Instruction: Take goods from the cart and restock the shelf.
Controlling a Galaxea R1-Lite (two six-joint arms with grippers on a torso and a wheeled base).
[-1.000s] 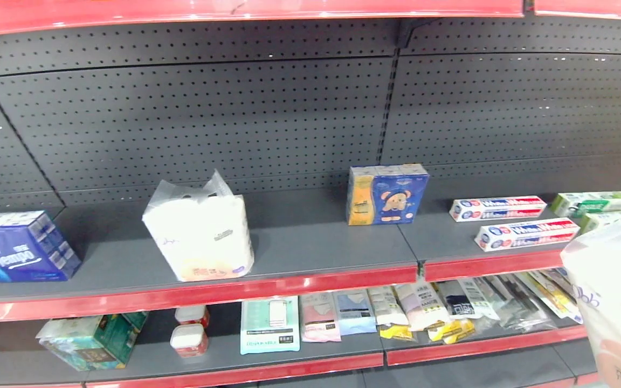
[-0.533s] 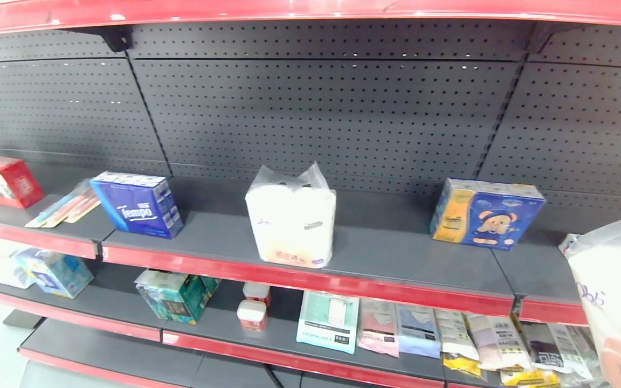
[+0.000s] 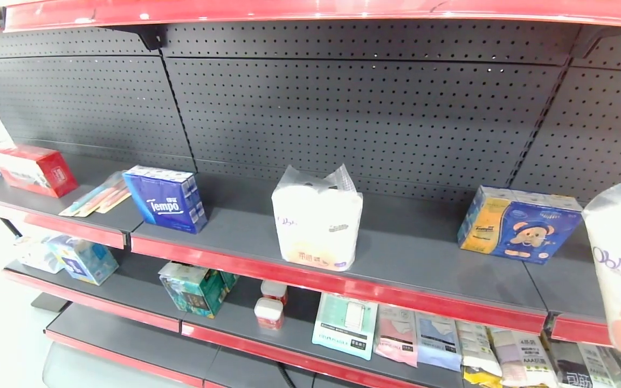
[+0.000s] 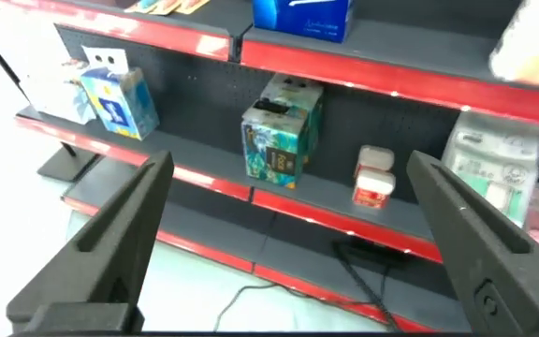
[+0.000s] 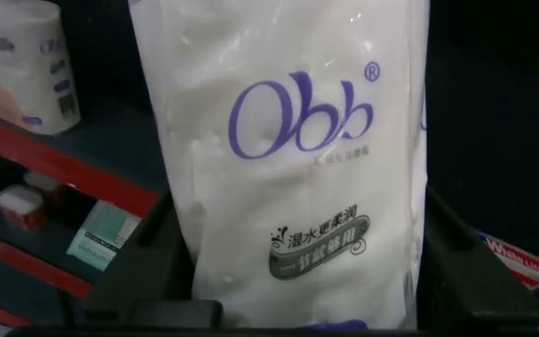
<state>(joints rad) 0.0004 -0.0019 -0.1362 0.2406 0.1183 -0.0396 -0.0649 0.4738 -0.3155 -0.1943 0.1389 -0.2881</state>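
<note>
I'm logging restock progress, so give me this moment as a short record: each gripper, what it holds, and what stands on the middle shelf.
right gripper: shut on the held roll pack, a finger on each side
left gripper: open, empty
middle shelf: blue tissue pack, shelved roll pack, elephant-print pack, all upright and apart
free space: bare shelf between the shelved roll pack and the elephant-print pack
step: held roll pack not yet on the shelf
</note>
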